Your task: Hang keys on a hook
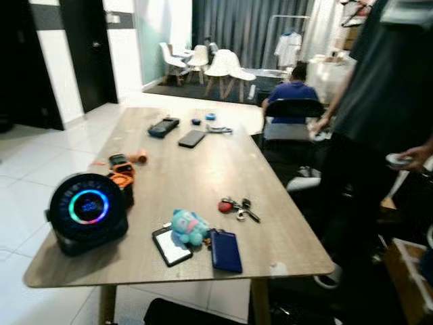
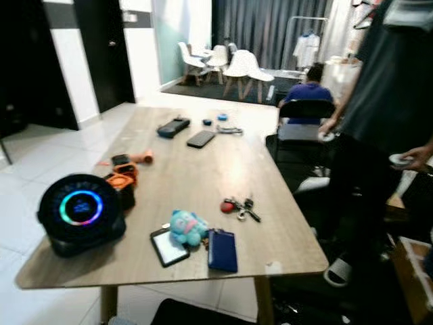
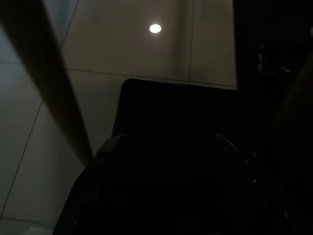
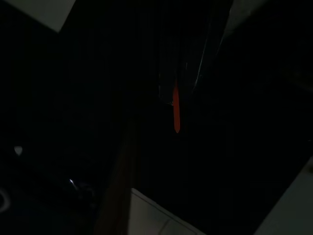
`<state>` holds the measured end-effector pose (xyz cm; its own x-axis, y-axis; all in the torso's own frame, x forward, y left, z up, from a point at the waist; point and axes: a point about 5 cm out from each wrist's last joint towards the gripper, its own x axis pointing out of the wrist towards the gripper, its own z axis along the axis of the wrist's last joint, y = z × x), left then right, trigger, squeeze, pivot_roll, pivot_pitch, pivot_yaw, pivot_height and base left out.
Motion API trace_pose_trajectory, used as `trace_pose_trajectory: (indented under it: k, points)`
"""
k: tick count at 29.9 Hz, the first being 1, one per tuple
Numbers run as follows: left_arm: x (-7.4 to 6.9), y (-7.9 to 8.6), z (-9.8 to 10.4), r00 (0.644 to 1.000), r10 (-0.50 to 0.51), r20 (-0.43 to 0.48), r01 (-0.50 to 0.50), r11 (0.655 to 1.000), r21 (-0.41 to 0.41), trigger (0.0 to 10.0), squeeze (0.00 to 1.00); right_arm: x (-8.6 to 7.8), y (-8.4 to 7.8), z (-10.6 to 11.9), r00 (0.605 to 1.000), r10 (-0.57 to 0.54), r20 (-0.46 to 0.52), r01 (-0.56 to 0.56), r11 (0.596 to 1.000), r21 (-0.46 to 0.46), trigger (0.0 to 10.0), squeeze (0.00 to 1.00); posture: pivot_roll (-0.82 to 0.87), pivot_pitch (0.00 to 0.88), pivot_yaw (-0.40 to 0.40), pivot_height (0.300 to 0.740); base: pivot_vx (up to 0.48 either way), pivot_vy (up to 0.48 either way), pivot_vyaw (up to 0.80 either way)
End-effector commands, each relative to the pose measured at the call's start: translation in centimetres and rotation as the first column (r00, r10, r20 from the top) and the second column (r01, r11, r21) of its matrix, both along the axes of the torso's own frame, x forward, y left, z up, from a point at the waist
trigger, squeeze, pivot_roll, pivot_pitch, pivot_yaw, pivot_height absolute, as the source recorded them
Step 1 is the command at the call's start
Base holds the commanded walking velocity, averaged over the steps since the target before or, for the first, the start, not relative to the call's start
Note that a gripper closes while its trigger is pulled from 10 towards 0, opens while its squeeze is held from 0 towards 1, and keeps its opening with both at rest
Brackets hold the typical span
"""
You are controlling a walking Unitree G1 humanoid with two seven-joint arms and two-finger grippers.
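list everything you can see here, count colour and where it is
keys: 1 bunch, red tag, near right part of the table
table: 1, light wood, centre
round speaker: 1, black with a glowing ring, near left corner
plush toy: 1, teal, near edge, partly on the near phone
near phone: 1, black-framed, flat by the plush toy
pouch: 1, dark blue, right of the plush toy
orange and black items: a few, behind the speaker
far phone: 1, dark, far half of the table
white chairs: several, far room
seated person: 1, blue top, beyond the table
standing person: 1, dark top, right
claws: left and right wrist views too dark to tell
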<state>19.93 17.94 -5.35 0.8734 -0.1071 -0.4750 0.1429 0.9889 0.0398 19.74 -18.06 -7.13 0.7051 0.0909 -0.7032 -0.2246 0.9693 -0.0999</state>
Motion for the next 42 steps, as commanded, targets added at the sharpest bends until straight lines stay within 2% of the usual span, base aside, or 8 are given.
trace_pose_trajectory:
  k: [1, 42]
  points:
    - [-0.38, -0.24, -0.28, 1.000, -0.007, -0.017, 0.007, 1.000, -0.008, 10.0, 0.00, -0.05, -0.07, -0.05, 1.000, 0.004, -0.009, -0.004, 1.000, -0.008, 10.0, 0.00, 0.06, 0.032, -0.063, 0.740, 0.000, 0.000, 0.80]
    - [-1.21, 0.18, -0.71, 0.999, 0.000, -0.045, 0.000, 1.000, -0.013, 10.0, 0.00, -0.67, 0.23, -0.46, 0.999, 0.038, -0.039, -0.039, 0.999, -0.018, 10.0, 0.00, 0.07, 0.031, -0.068, 0.740, 0.000, 0.000, 0.80]
